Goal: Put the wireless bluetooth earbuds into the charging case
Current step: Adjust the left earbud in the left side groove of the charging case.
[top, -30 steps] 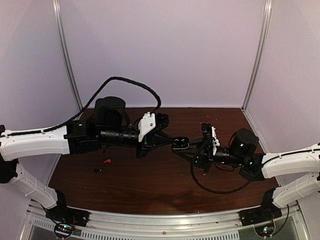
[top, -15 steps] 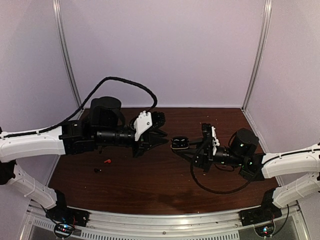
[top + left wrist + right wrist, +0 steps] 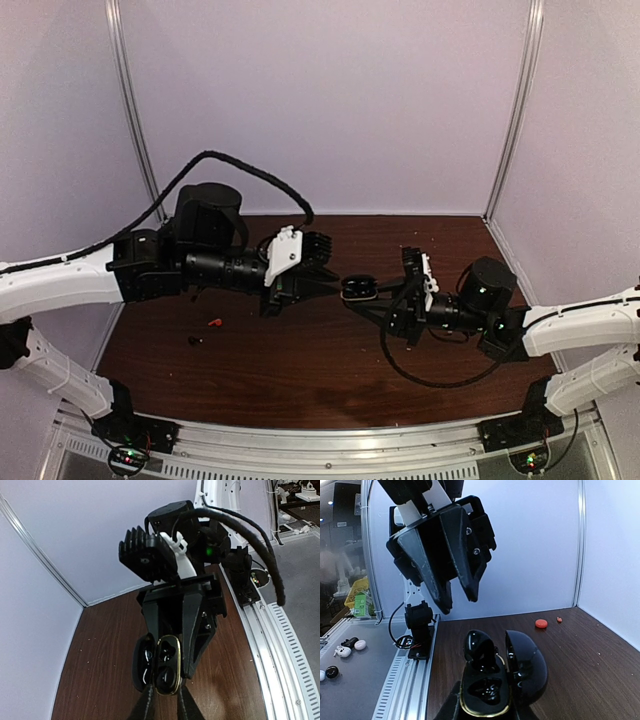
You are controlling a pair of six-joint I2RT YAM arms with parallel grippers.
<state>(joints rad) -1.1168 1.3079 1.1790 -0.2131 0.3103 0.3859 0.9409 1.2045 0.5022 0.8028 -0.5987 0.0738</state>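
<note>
The small, round, glossy black charging case (image 3: 485, 689), rimmed in gold, is clamped between the fingers of the right gripper (image 3: 370, 298) and held above the dark brown wooden table (image 3: 300, 375). Its hinged lid (image 3: 141, 666) is folded open to one side, so the wells are exposed. The well nearer the left gripper holds a black earbud; the other is judged to be empty, though its dark interior cannot be made out clearly. The left gripper (image 3: 328, 283) is seen just beside the case, tip to tip with the right one. Its jaws are parted by only a narrow gap, and nothing is held between them. The tiny bean-shaped bright red earbud (image 3: 214, 322) and the equally tiny black earbud (image 3: 193, 341) are found lying near each other on the table, well apart from the case and under the left arm, toward the near left. The left gripper is therefore judged the nearer one, and a move down and toward its own base side would be required of it. The long axis of the oval rim is laid along the right fingers, pointing toward the left gripper. No brand, label or writing can be read on the case or the earbuds.
</note>
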